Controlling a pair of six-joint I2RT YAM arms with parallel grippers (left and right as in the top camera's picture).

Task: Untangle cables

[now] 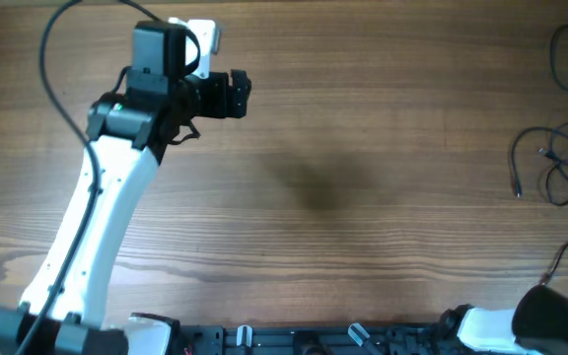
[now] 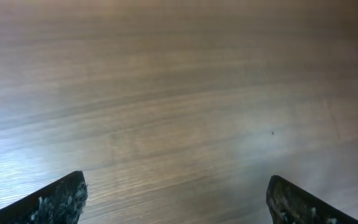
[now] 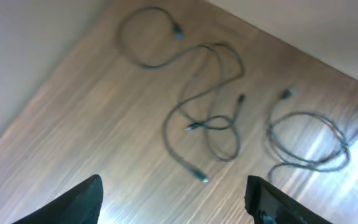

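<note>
Right gripper point(image 3: 174, 200): jaws wide apart, nothing between them, hanging above the brown wood-grain desk point(image 3: 73, 124). Ahead lie the thin black flexible cables with small plug tips point(image 3: 192, 127), spread in loose loops near the desk's right edge. The middle strands cross each other; one coil sits apart. Judgement: I am held high to survey the crossings before choosing a strand. Left gripper point(image 2: 176, 202): open, empty, over bare wood well apart, probably out of the way.

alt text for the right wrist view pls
Thin black cables lie in loose, overlapping loops on a wooden table, none held. The right claw is open and empty, its two dark fingertips at the bottom edge.
</note>
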